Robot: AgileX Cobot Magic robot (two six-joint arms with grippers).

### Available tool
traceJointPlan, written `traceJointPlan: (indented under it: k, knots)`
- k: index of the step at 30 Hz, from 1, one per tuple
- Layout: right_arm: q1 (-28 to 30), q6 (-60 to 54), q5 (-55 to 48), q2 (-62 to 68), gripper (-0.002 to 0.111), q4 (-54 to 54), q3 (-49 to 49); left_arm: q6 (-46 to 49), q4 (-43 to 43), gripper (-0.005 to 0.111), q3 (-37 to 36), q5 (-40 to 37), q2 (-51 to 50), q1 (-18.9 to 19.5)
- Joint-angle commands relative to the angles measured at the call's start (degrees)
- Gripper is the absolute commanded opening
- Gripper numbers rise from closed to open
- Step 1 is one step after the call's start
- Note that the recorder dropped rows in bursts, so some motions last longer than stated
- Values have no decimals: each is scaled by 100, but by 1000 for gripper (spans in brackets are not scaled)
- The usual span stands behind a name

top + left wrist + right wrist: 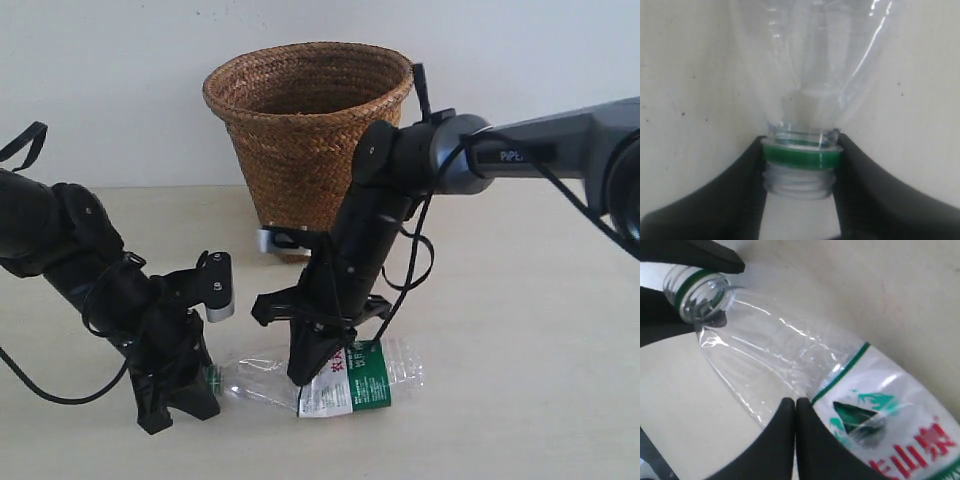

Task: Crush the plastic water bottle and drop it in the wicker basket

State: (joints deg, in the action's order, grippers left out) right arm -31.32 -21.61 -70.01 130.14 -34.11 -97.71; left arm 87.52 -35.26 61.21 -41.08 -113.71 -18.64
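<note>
Pale beige tabletop (520, 350) and a plain white wall (100, 60) are framing the work.

The left gripper (799, 167) is clamping the bare threaded neck of a small clear plastic water bottle (360, 378) with a green neck ring and a green-and-white label printed with red characters. Its black fingers (740, 190) are pressing in from both sides at the ring. No cap is showing on the mouth in either wrist view.

The right gripper (795, 402) is pointing steeply down with its two fingers (775, 440) pressed together. Their tips are meeting the clear wall right beside the label's upper edge. Whether a fold of plastic is caught between them cannot be told.

In the exterior view the bottle is lying on its side on the table, neck toward nine o'clock and base toward three o'clock. Its clear shoulder is looking creased and partly collapsed, while the labelled part is looking fuller.

A brown woven wicker basket (310, 150) with a wide flared rim is standing upright at about twelve o'clock from the bottle, near the wall and apart from it. Nothing can be seen inside from this angle.

Judging from this, the crushing is appearing to be under way but not finished, as the body is only partly flattened. The lift and the drop into the basket are not yet done.
</note>
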Motion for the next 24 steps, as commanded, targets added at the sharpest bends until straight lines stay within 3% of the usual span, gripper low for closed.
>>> traceJointPlan:
  k: [1,10,24]
  knots:
    - [45,-298,5,-649,0,350,-5,-40,-29,4,16,-102,34,-7]
    - [53,-355,5,-1072,0,1724,553,-40,-29,4,16,-102,34,-7]
    - [53,-444,836,-613,0,2330,1040,-79,-29,4,16,-114,34,-7]
